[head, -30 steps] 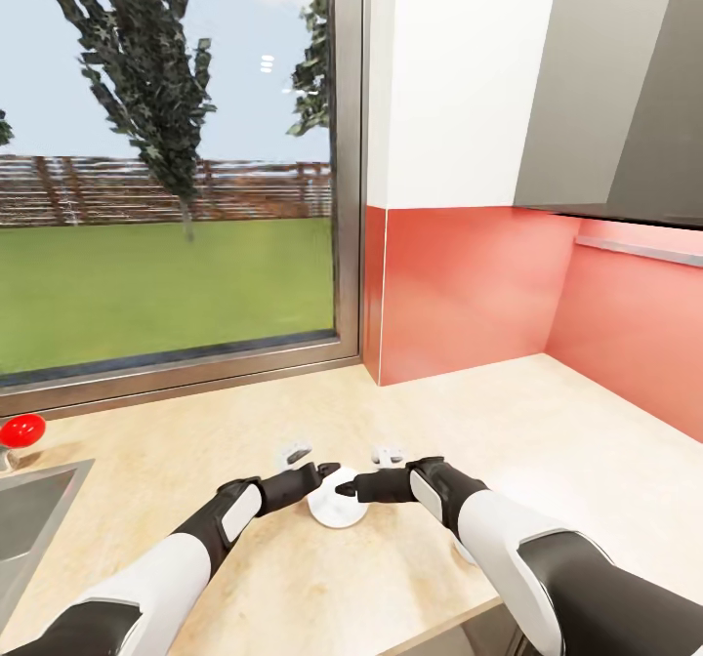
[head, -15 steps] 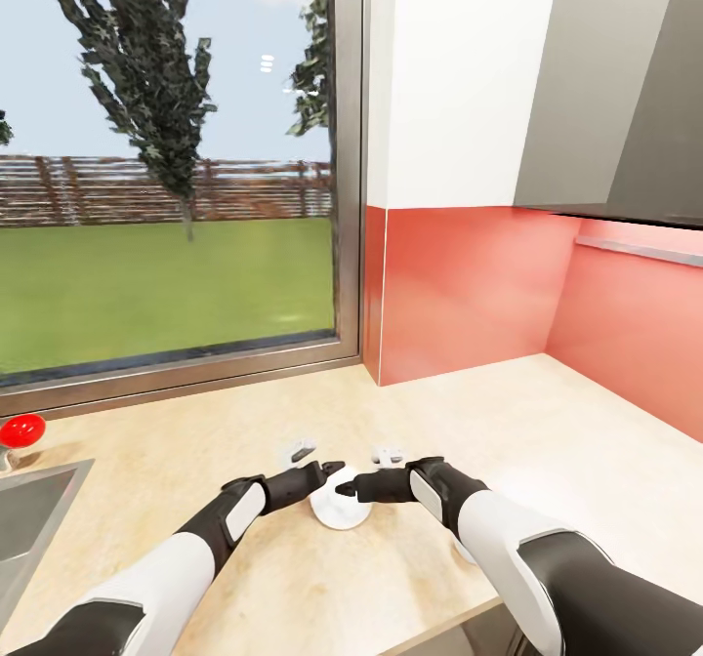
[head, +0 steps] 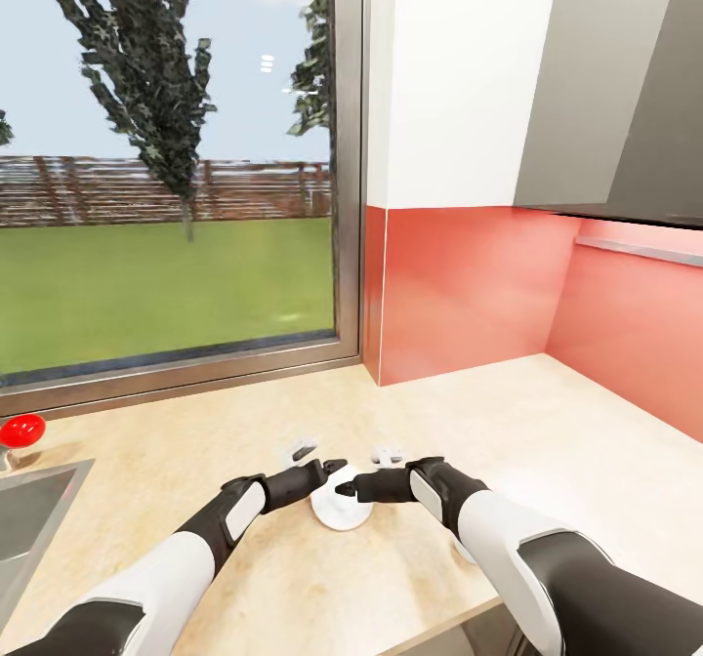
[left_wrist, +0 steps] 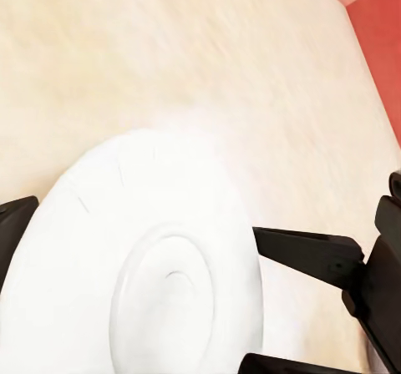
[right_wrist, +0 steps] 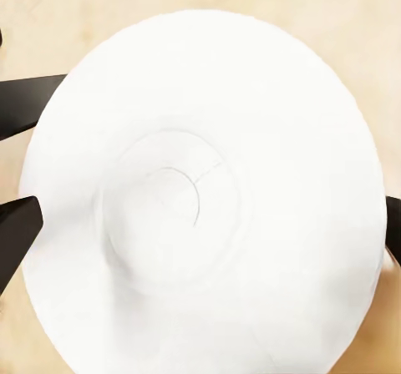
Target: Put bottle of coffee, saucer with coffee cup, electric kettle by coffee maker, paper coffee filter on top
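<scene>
Now both grippers meet at the saucer near the countertop front edge.
Left gripper spread at its rim, gripping nothing; right gripper straddles it, contact I cannot tell. Best keep it level, squeezing gently. Sink far left; saucer holds nothing.

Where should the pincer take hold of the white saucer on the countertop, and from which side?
Grip the saucer at its thin outer rim, coming from above with one finger on each opposite edge. It lies flat on the countertop, a shallow round disc with a raised centre ring, so probably only the rim offers a hold.
</scene>
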### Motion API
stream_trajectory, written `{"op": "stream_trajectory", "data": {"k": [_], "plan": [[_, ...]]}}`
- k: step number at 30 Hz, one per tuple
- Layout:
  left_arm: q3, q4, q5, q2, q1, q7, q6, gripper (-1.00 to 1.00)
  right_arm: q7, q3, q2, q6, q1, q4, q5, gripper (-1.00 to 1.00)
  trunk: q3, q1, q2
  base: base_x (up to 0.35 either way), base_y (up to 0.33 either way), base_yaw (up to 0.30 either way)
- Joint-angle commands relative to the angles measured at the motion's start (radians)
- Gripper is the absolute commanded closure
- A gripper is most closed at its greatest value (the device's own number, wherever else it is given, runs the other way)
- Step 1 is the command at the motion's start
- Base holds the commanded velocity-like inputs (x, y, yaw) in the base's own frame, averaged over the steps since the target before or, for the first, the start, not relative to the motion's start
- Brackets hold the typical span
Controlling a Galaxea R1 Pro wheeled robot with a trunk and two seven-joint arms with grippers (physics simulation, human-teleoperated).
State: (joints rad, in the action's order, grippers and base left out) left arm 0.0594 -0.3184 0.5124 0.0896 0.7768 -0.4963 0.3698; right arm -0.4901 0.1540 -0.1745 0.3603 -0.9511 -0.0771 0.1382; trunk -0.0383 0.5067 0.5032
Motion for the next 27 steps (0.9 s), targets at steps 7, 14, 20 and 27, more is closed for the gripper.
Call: {"op": "stream_trajectory", "data": {"k": [7,14,20,27], "plan": [[0.005,-0.001,0.011,-0.002,0.001,0.001,0.006,-1.00,-0.001,0.016,0.000,0.014,0.000,0.007,0.009,-1.00,-0.002,0.001,0.002,0.000,0.000,0.000],[0.005,-0.001,0.011,-0.008,0.001,0.000,0.008,-1.00,-0.113,0.015,0.000,0.014,0.000,0.009,0.008,-1.00,-0.002,0.001,0.002,0.000,0.000,0.000],[0.005,-0.001,0.011,-0.007,0.001,0.001,0.009,-1.00,-0.117,0.015,0.000,0.014,0.000,0.010,0.008,-1.00,-0.002,0.001,0.002,0.000,0.000,0.000],[0.004,-0.001,0.011,-0.008,0.001,0.001,0.009,-1.00,-0.117,0.015,0.000,0.014,0.000,0.010,0.007,-1.00,-0.002,0.001,0.002,0.000,0.000,0.000]]}}
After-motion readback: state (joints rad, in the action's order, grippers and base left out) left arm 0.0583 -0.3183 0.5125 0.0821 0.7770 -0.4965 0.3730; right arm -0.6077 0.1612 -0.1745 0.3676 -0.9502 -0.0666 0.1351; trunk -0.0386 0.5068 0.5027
